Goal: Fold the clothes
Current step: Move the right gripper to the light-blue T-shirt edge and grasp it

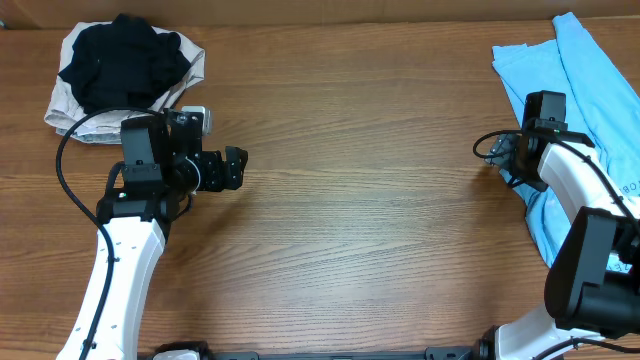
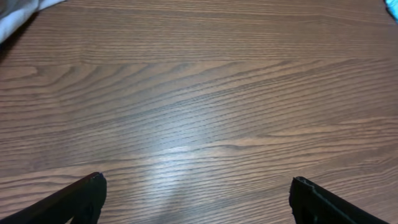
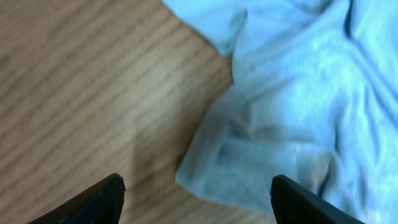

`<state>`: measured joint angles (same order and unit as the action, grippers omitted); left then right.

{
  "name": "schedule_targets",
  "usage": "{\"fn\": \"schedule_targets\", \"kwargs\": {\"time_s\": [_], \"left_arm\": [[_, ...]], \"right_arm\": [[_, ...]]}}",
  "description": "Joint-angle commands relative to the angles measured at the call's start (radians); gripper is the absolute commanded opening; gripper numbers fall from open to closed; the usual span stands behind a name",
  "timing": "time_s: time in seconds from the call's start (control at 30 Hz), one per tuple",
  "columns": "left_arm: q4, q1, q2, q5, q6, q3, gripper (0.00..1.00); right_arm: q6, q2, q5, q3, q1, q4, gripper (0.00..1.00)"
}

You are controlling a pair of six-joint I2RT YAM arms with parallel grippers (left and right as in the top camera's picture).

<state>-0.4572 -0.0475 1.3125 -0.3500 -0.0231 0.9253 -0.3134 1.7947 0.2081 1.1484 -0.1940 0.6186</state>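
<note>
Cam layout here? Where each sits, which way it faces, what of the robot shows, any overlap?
Overhead: fixed above the table, looking down at a slant; both arms, left gripper, right gripper; T-shirt at right, black garment on beige cloth top left.
Left wrist: on the left arm, angled down over bare wood; its fingertips in the bottom corners, apart.
Right wrist: on the right arm, looking down at the T-shirt's edge; its fingertips in the bottom corners.
Shared: overhead and right wrist both show the T-shirt.

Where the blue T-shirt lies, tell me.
Overhead view: the blue T-shirt lies crumpled at the right edge of the table, its hem under the right gripper, far from the black garment.
</note>
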Motion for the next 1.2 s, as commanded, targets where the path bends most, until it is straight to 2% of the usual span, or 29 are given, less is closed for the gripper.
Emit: {"fn": "schedule_targets", "kwargs": {"time_s": [0.0, 0.2, 0.33, 0.5, 0.63, 0.77, 0.83, 0.97, 1.17], "left_arm": [[0.004, -0.005, 0.008, 0.023, 0.001, 0.024, 0.95], [0.005, -0.005, 0.008, 0.026, 0.001, 0.024, 0.93], [0.005, -0.004, 0.008, 0.040, 0.000, 0.024, 0.87], [0.005, -0.004, 0.008, 0.047, 0.000, 0.024, 0.87], [0.005, -0.004, 0.008, 0.047, 0.000, 0.024, 0.80], [0.006, -0.004, 0.008, 0.047, 0.000, 0.024, 0.77], [0.006, -0.004, 0.008, 0.046, 0.000, 0.024, 0.73], [0.010, -0.005, 0.008, 0.047, 0.000, 0.024, 0.64], [0.025, -0.005, 0.008, 0.047, 0.000, 0.024, 0.58]], "right_arm": [[0.007, 0.002, 0.029, -0.031, 0.001, -0.039, 0.77], [0.006, 0.002, 0.029, -0.075, 0.001, -0.080, 0.70], [0.006, 0.002, 0.027, -0.106, 0.001, -0.103, 0.68], [0.006, 0.002, 0.027, -0.140, 0.001, -0.140, 0.65], [0.006, 0.002, 0.027, -0.185, 0.001, -0.187, 0.64], [0.006, 0.002, 0.027, -0.209, 0.001, -0.206, 0.58], [0.006, 0.002, 0.027, -0.212, 0.001, -0.214, 0.54], [0.006, 0.002, 0.027, -0.212, 0.001, -0.224, 0.36], [0.006, 0.002, 0.027, -0.212, 0.002, -0.252, 0.16]]}}
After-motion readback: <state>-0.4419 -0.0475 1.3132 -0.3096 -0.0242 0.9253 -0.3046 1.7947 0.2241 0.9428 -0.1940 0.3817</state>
